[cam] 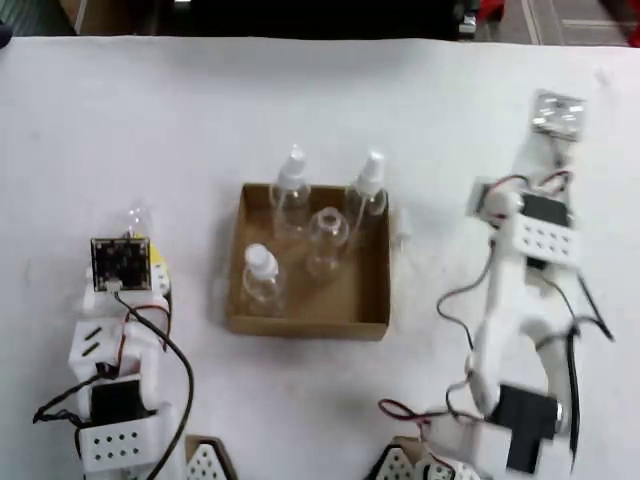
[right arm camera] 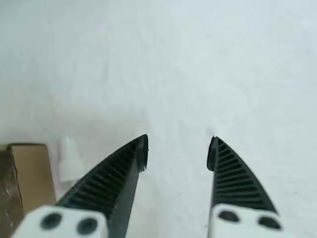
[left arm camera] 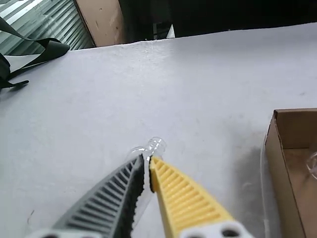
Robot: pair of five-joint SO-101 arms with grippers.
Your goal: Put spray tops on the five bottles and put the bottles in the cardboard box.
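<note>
The cardboard box (cam: 240,320) sits mid-table with three spray-topped bottles (cam: 292,185) (cam: 368,190) (cam: 260,275) and one clear bottle without a top (cam: 327,238) standing in it. A fifth clear bottle (left arm camera: 156,145), also topless, lies on the table left of the box, its neck just past my left gripper (left arm camera: 147,161). That gripper's grey and yellow fingers are shut over the bottle's body. A loose white spray top (right arm camera: 67,158) stands just outside the box corner (right arm camera: 25,183). My right gripper (right arm camera: 177,146) hangs open over bare table, well right of the box.
The table is covered in white cloth. The right arm (cam: 540,240) stretches along the right side with loose wires. A black strap (left arm camera: 34,54) lies near the far table edge. Open surface lies between the box and each arm.
</note>
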